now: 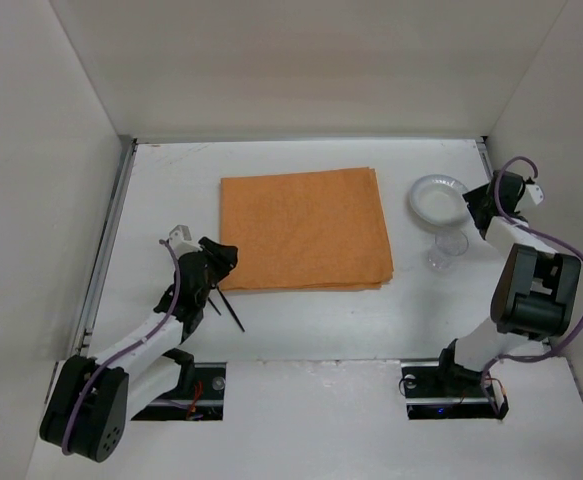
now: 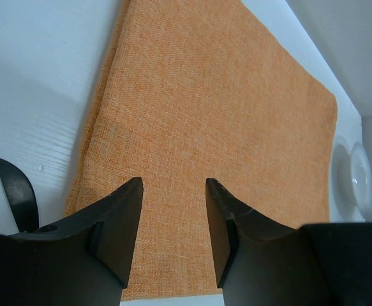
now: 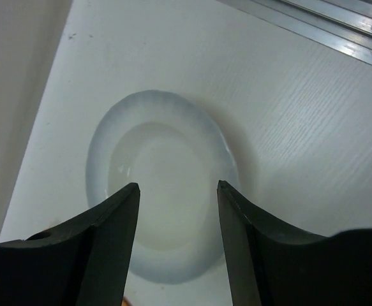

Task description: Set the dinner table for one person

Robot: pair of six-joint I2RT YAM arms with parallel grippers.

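- Plate, round white ceramic (image 3: 163, 159), sits near the matte-white dinner table's (image 1: 321, 320) far right corner; my right gripper (image 3: 176, 188) hovers above, jaws apart, likely to grasp it.
- My left gripper (image 2: 173, 185), likewise apart and empty, faces the orange cloth mat (image 2: 205, 95).

The white-and-black left arm (image 1: 146, 340) stretches forward and inward, low, its black two-finger left gripper (image 2: 173, 185) held with jaws apart. The white-and-black right arm (image 1: 531, 290) folds at the elbow, its black two-finger right gripper (image 3: 178, 188) angled downward, jaws spread wide too.

knife (image 2: 16, 197): lower left, handle hidden behind left gripper (image 2: 173, 185)
plate (image 3: 166, 153): upper right, near rim hidden behind right gripper (image 3: 178, 188)
glass (image 1: 449, 248): middle right, outline faint
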